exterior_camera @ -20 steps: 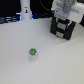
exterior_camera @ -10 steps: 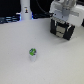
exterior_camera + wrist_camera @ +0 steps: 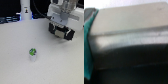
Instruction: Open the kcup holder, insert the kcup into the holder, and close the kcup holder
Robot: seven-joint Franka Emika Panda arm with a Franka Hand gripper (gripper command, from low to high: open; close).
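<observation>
The arm has shifted since a second ago — the pincer (image 3: 62, 31) still hangs at the kcup holder (image 3: 62, 34).
Holder apparently unopened; whether the pincer is wide or narrow I cannot tell — the kcup (image 3: 33, 52) stands untouched on the surface (image 3: 55, 65), well apart.

Robot lab tabletop, pale bare work table (image 3: 20, 70) filling the view, Franka arm (image 3: 62, 15) hanging over it, dark equipment (image 3: 10, 19) lining the back edge

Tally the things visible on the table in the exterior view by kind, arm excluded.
kcup, white with green top: 1
Total: 1
</observation>
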